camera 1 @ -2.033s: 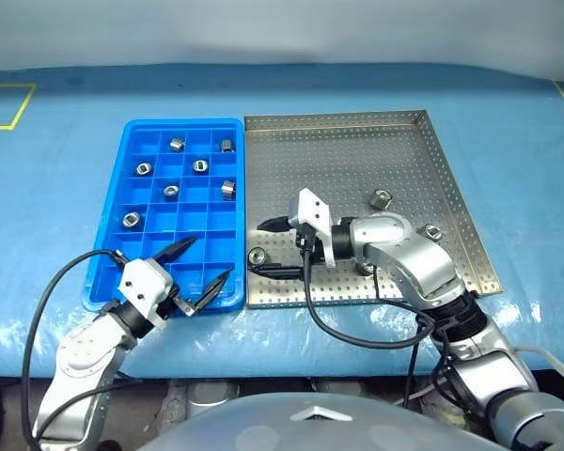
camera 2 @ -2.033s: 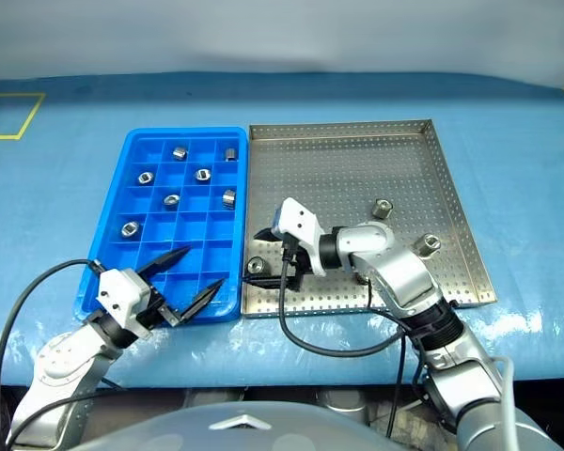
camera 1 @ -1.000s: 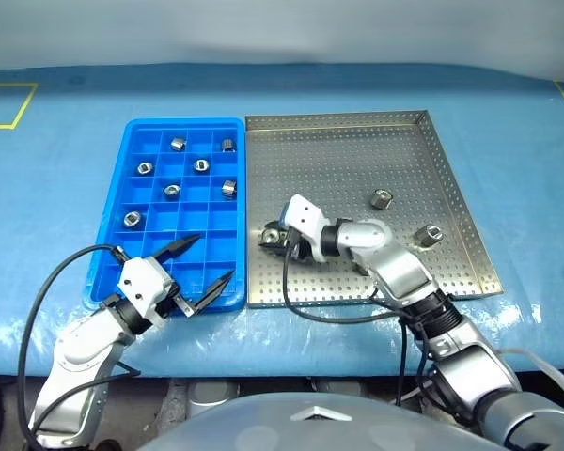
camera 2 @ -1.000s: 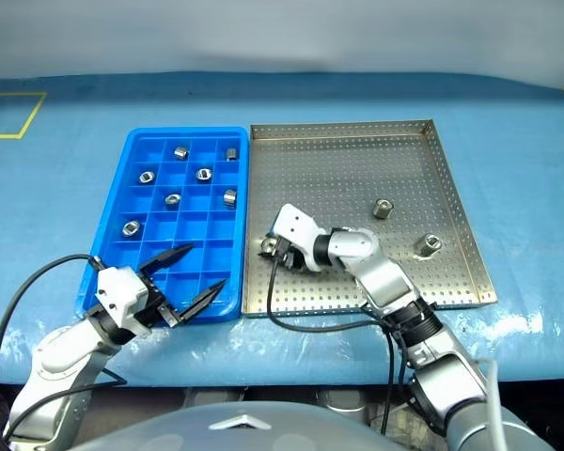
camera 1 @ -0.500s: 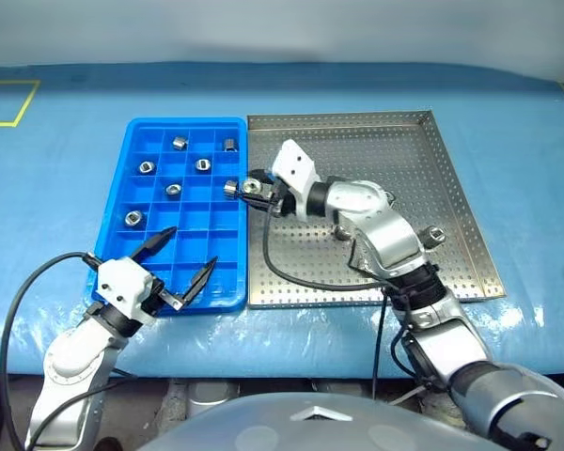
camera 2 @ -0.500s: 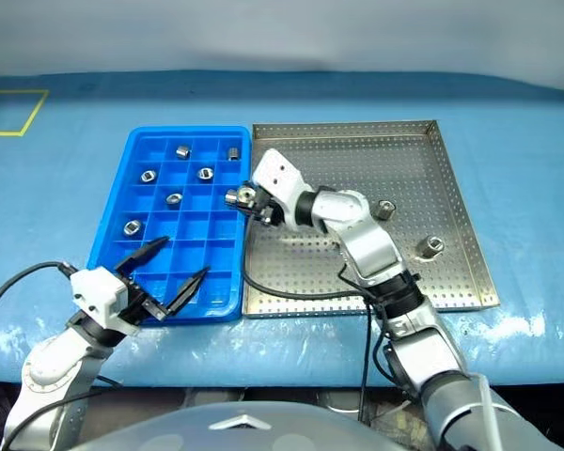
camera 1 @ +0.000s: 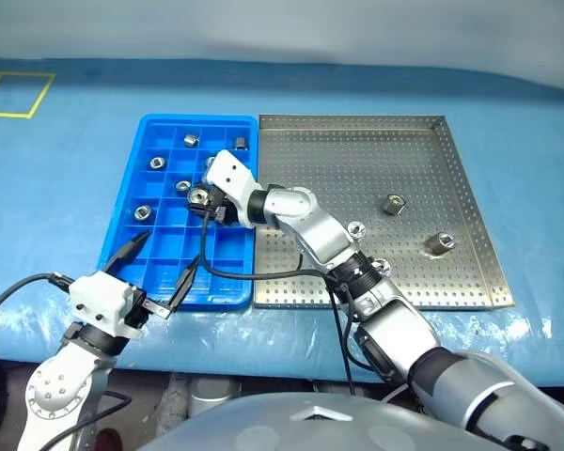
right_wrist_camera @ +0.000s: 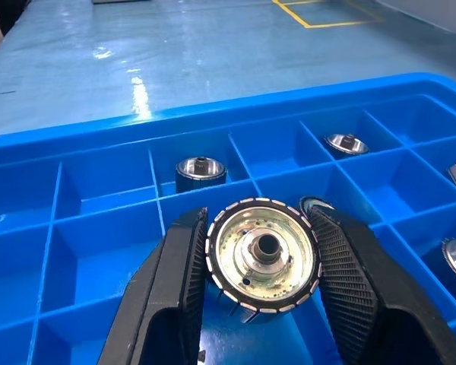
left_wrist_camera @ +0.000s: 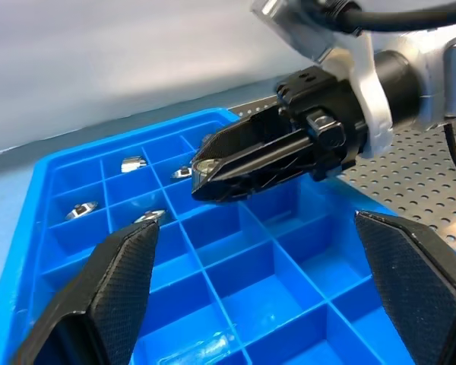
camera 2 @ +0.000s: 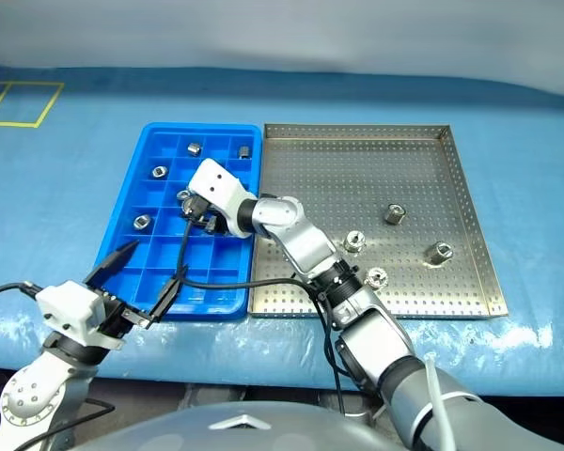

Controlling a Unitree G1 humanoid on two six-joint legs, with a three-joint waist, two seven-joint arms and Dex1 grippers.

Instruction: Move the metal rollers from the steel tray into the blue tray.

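My right gripper is shut on one of the metal rollers, held end-on between its fingers. It hangs over the middle compartments of the blue tray. Several rollers, such as the roller, lie in the blue tray's far compartments. Several more rollers, such as the roller, rest on the steel tray, mostly on its right half. My left gripper stands open over the blue tray's near left corner with nothing between its fingers. The left wrist view shows the right gripper just beyond it.
A black cable from my right wrist drapes across the blue tray's near compartments. Both trays sit side by side on a blue table cover. Yellow tape marks the far left of the table.
My right gripper has carried the roller left, from over the steel tray's left side to over the blue tray's middle. The left gripper has drawn back slightly and stays open. The camera has shifted.
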